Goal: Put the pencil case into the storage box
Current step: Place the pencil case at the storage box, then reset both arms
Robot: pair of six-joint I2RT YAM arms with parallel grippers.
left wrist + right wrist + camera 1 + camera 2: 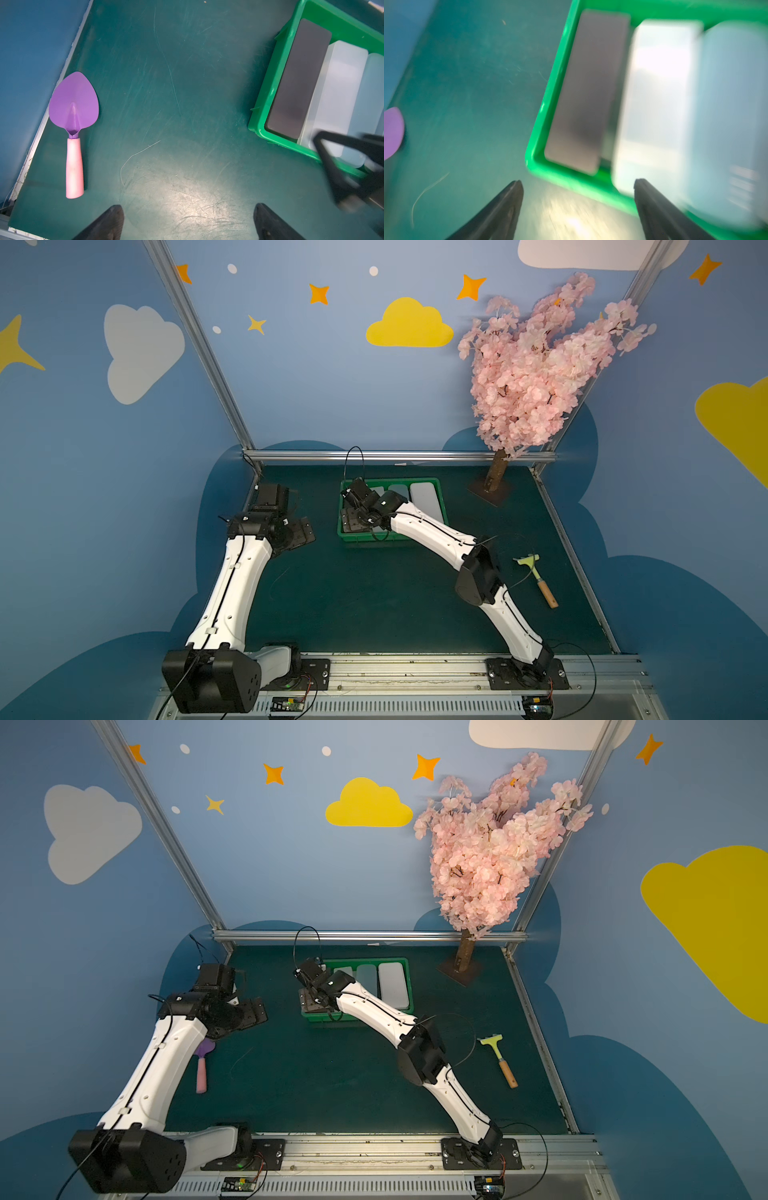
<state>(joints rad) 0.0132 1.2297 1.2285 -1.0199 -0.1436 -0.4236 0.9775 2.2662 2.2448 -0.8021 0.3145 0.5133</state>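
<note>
The storage box [444, 506] [409, 986] is a shallow bright green tray at the back middle of the mat. Several pencil cases lie in it side by side: a dark grey one [299, 83] [587, 93] at its left end, then a frosted white one [336, 93] [658, 93] and a pale blue one [733, 104]. My right gripper [577, 182] [353, 516] hangs open over the box's near left corner, with nothing between its fingers. My left gripper [189, 207] [291, 514] is open over bare mat, left of the box.
A purple trowel with a pink handle [73, 128] [202, 1069] lies by the left wall under my left arm. A yellow-green scraper with a wooden handle [538, 576] lies at the right. A pink blossom tree [540, 364] stands at the back right corner.
</note>
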